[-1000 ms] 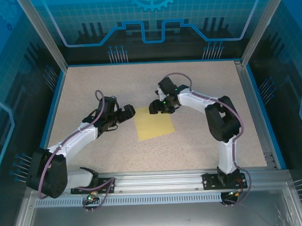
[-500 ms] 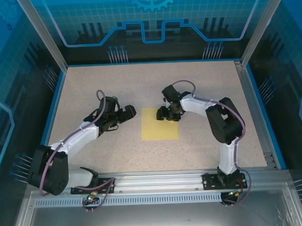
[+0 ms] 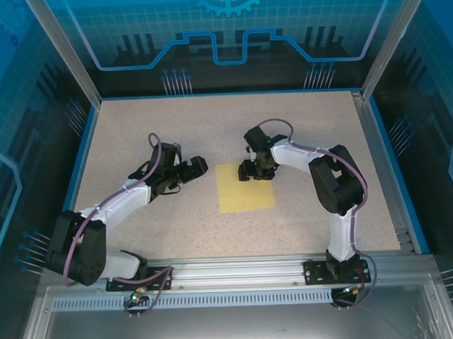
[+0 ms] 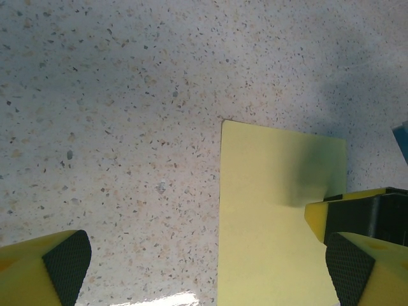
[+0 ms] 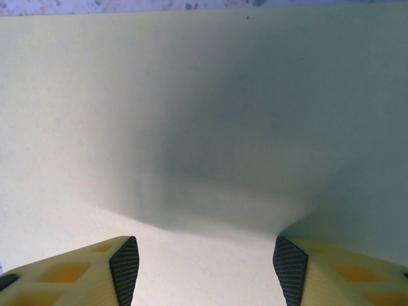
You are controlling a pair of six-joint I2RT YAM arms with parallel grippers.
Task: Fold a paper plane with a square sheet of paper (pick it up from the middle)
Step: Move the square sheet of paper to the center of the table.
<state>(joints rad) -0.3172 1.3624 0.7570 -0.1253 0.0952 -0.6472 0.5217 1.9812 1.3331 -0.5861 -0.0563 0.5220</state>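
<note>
Left gripper (image 3: 195, 167) hovers empty, jaws spread wide, just left of the square sheet of paper (image 3: 246, 192). The sheet is plain pale yellow and lies flat on the speckled table (image 3: 136, 128) between the arms. Right gripper (image 3: 250, 173) stands over the sheet's far edge, jaws partly apart and clamping nothing. Its body hides that edge, and whether its tips press the paper is hard to tell.
</note>
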